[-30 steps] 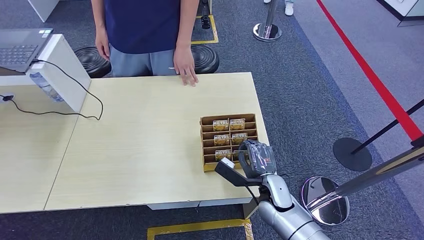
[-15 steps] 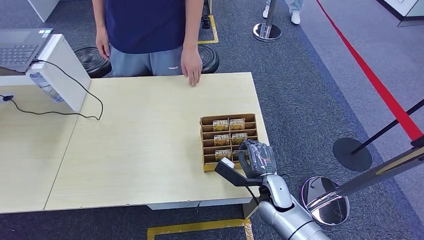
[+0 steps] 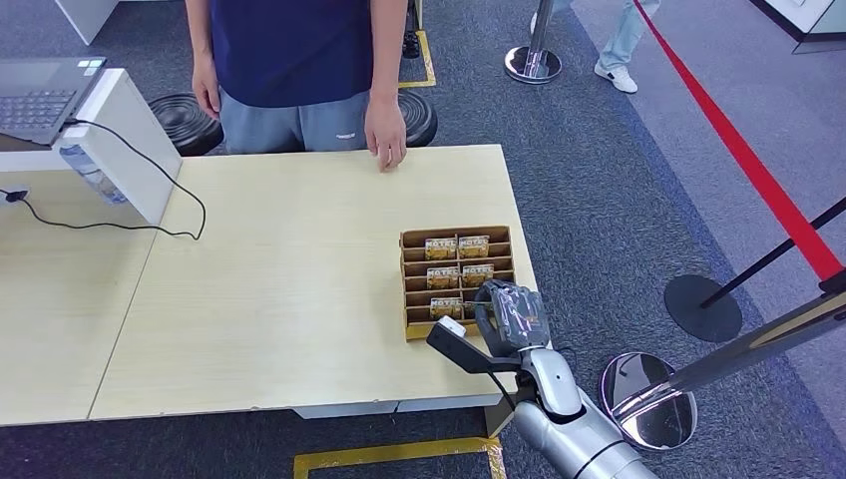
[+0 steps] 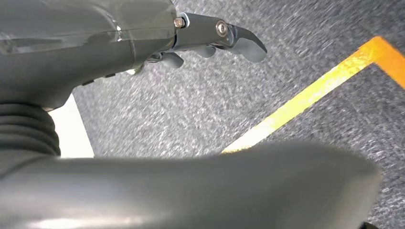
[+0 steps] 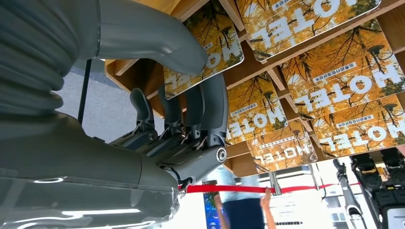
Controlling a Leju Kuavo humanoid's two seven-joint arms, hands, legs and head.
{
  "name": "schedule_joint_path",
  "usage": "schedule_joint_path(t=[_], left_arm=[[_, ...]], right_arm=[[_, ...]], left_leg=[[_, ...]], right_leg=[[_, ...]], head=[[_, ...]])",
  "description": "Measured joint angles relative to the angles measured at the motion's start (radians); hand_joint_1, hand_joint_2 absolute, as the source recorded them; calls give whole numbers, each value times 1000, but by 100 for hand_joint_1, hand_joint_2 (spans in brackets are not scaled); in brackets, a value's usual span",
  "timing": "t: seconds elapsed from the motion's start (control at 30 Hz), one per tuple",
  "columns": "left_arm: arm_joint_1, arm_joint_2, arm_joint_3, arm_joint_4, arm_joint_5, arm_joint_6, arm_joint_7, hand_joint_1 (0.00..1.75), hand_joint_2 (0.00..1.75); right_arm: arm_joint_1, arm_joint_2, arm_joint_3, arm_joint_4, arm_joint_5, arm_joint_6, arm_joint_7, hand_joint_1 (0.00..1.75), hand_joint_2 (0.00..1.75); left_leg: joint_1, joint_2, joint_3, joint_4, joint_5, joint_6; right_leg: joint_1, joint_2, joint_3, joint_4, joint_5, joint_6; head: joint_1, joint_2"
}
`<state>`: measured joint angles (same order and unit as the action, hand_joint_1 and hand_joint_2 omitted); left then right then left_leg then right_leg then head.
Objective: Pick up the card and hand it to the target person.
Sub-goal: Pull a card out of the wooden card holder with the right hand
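The head view shows the bench (image 3: 299, 299), a person (image 3: 289, 60) behind it and a wooden card rack (image 3: 411, 289) holding six cards marked "HOTEL". The right wrist view shows the right robot hand (image 5: 191, 90) with thumb and fingers touching the nearest card (image 5: 203, 52), still in its slot. The left robot hand (image 4: 210, 43) hangs over the carpet, fingers loosely apart, holding nothing.

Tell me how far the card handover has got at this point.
Done: the right hand is at the near corner of the wooden card rack. In hand: in the right wrist view, thumb and fingers close around the nearest hotel card, which sits in its slot. Left: lifting it out and carrying it to the person standing at the table's far edge.
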<state>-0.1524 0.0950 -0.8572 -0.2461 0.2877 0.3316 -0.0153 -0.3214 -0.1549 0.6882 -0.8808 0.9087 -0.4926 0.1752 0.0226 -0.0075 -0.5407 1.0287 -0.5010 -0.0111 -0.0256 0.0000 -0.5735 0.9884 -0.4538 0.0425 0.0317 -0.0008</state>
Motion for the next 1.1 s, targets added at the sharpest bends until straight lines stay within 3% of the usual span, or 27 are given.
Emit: schedule_joint_path(t=[0.23, 0.4, 0.47, 0.6, 1.07, 1.1], left_arm=[[0, 0, 0, 0, 23, -24, 0, 0, 0], [0, 0, 0, 0, 24, -33, 2, 0, 0], [0, 0, 0, 0, 24, -34, 3, 0, 0], [0, 0, 0, 0, 25, -35, 3, 0, 0], [1, 0, 0, 0, 30, -47, -4, 0, 0], [1, 0, 0, 0, 30, -47, -4, 0, 44]], right_arm=[[0, 0, 0, 0, 4, 9, 1, 131, 175], [0, 0, 0, 0, 4, 13, 1, 120, 175], [0, 0, 0, 0, 4, 14, 1, 129, 175], [0, 0, 0, 0, 6, 15, 1, 175, 175], [0, 0, 0, 0, -2, 2, 1, 175, 175], [0, 0, 0, 0, -4, 0, 1, 175, 175]], left_leg=[[0, 0, 0, 0, 0, 0], [0, 0, 0, 0, 0, 0], [0, 0, 0, 0, 0, 0], [0, 0, 0, 0, 0, 0], [0, 0, 0, 0, 0, 0], [0, 0, 0, 0, 0, 0]], right_leg=[[0, 0, 0, 0, 0, 0], [0, 0, 0, 0, 0, 0], [0, 0, 0, 0, 0, 0], [0, 0, 0, 0, 0, 0], [0, 0, 0, 0, 0, 0], [0, 0, 0, 0, 0, 0]], head=[[0, 0], [0, 0], [0, 0], [0, 0], [0, 0], [0, 0]])
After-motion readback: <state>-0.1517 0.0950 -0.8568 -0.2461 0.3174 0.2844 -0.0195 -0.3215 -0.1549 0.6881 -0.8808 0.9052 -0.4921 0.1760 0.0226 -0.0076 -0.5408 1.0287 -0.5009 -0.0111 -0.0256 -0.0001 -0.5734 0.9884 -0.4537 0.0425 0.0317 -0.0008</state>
